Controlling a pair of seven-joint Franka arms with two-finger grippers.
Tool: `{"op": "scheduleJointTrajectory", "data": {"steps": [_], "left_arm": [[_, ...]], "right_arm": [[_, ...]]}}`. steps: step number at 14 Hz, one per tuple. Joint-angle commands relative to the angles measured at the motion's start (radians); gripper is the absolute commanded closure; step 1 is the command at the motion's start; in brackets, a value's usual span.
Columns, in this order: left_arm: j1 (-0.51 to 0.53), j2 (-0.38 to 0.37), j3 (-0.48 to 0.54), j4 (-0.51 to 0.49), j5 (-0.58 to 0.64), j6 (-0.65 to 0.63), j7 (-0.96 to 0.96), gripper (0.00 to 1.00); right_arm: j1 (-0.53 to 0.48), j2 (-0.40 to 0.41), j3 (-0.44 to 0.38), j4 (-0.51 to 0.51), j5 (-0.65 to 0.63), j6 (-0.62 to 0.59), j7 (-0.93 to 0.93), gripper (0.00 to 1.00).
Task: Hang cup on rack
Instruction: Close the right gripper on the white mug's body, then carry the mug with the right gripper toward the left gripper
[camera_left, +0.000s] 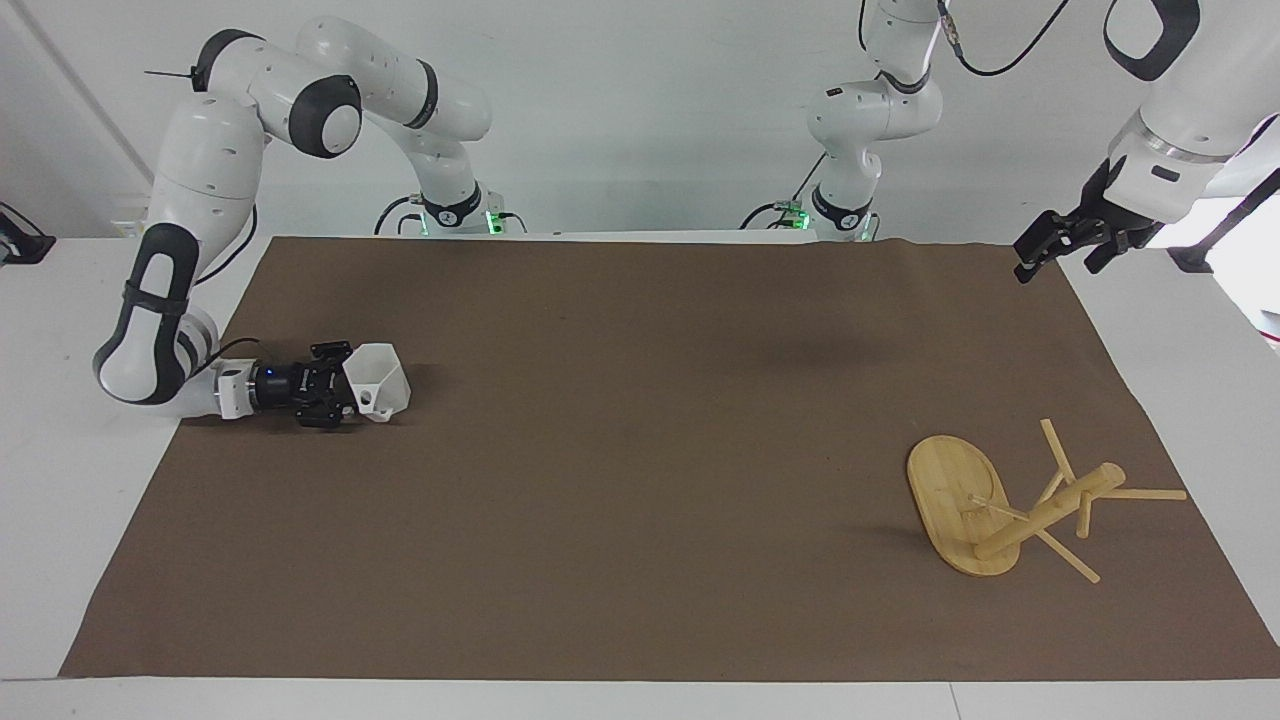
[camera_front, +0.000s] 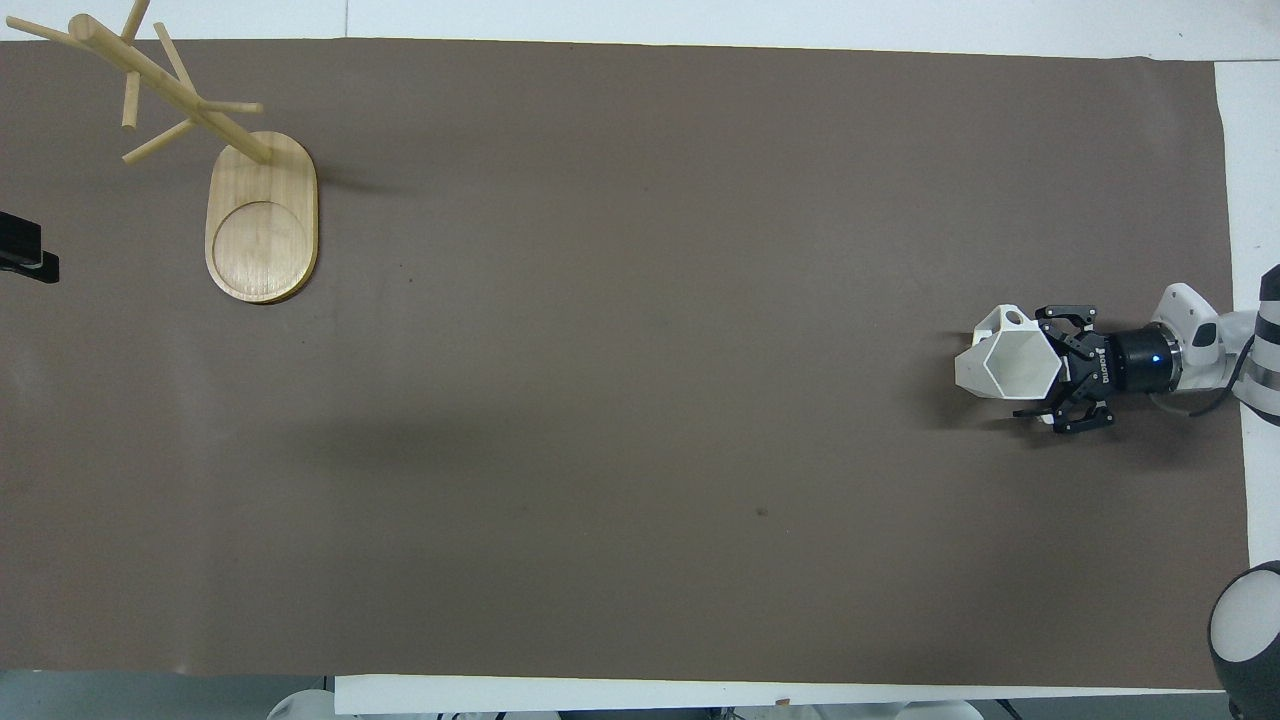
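Note:
The white faceted cup (camera_left: 380, 380) stands on the brown mat at the right arm's end, handle toward the table's far edge, and shows in the overhead view (camera_front: 1005, 365) with its hexagonal mouth up. My right gripper (camera_left: 345, 388) lies low and level at the mat, open, with one finger on each side of the cup (camera_front: 1035, 362). The bamboo rack (camera_left: 945, 490) stands at the left arm's end, farther from the robots (camera_front: 260, 230), with bare pegs. My left gripper (camera_left: 1055, 250) waits raised and open over the mat's corner by its end.
The brown mat (camera_left: 640, 450) covers most of the white table. The left gripper's tip shows at the edge of the overhead view (camera_front: 22, 255).

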Motion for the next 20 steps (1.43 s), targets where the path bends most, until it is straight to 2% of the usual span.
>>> {"op": "scheduleJointTrajectory", "data": {"steps": [1,6,20], "left_arm": [[0.003,-0.024,0.002,-0.021,0.000,-0.009,0.004,0.00],[0.003,-0.024,0.002,-0.021,0.000,-0.009,0.004,0.00],[0.001,-0.024,0.002,-0.021,0.000,-0.009,0.004,0.00]], "right_arm": [[-0.008,-0.026,0.003,-0.042,0.055,0.023,-0.039,0.00],[0.012,-0.026,0.003,-0.044,0.128,0.046,-0.013,0.00],[0.052,-0.038,0.003,-0.110,0.117,0.025,-0.074,0.00]]}}
